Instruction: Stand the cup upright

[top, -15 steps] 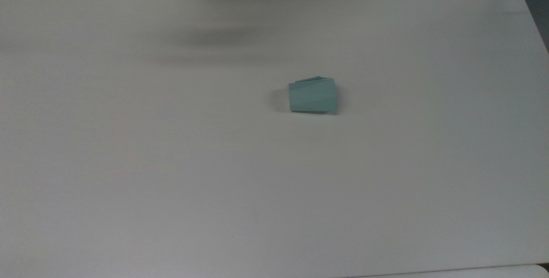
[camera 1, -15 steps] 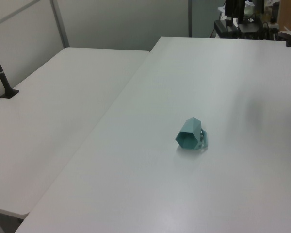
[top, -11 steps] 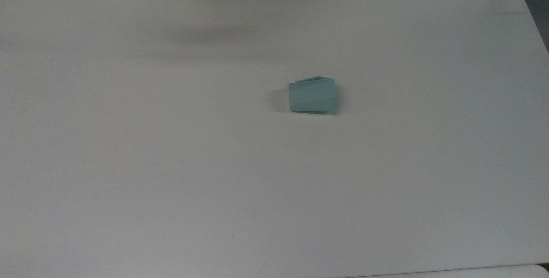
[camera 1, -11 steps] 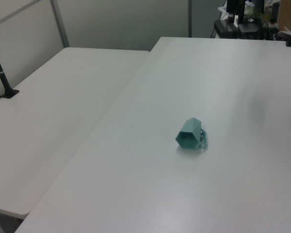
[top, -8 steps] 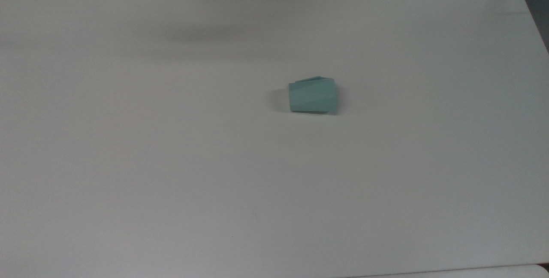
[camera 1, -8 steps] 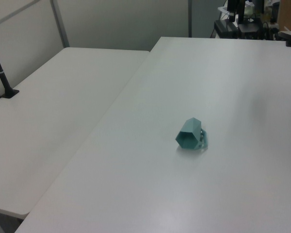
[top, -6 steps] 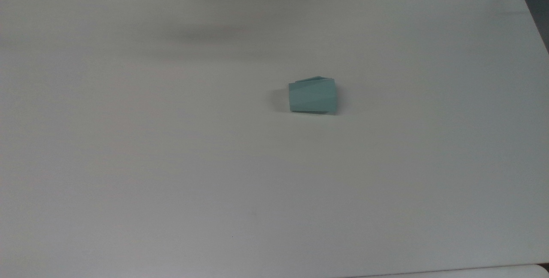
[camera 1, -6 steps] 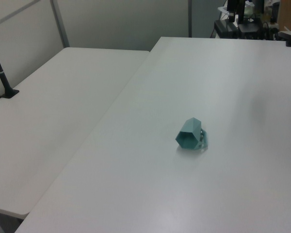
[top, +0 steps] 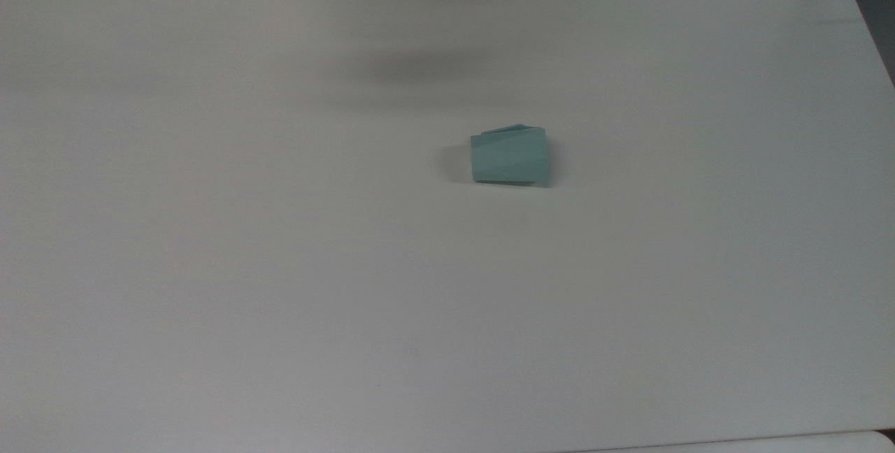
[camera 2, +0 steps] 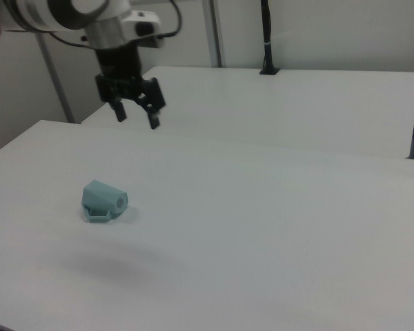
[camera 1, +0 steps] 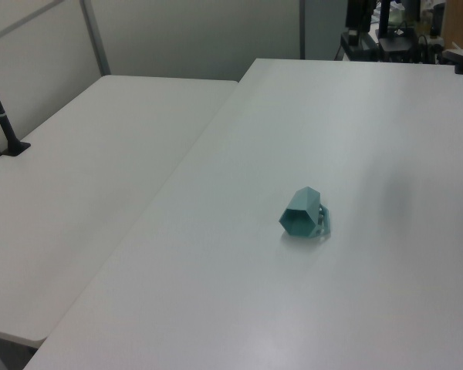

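Shadow (top: 419, 68) shifted; cup (top: 509, 156) sideways; claw (camera 2: 135, 116) spread.

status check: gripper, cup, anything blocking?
Gripper open, in the air above the table, holding nothing. Cup on its side, not upright, handle against the table. Nothing between gripper and cup.

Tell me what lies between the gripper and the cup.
Nothing. In the right view the gripper, fingers apart, hangs in the air above and in front of the cup, which lies on its side; the stretch of white table between them is bare.
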`<action>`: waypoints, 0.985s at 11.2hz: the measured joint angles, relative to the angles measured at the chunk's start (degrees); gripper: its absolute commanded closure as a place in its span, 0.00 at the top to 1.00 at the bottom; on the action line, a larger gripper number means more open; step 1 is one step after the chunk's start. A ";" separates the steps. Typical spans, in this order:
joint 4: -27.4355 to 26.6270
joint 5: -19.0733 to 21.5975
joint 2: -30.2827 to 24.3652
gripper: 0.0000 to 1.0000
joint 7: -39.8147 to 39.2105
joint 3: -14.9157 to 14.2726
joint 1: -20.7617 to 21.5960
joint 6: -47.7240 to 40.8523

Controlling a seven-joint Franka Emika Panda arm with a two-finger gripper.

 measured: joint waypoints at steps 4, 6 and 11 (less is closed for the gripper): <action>5.04 -9.08 7.17 1.00 14.18 0.44 13.63 0.02; 7.42 -12.95 11.65 1.00 22.01 0.50 19.66 0.07; 14.30 -16.90 22.84 1.00 30.11 0.49 27.36 0.16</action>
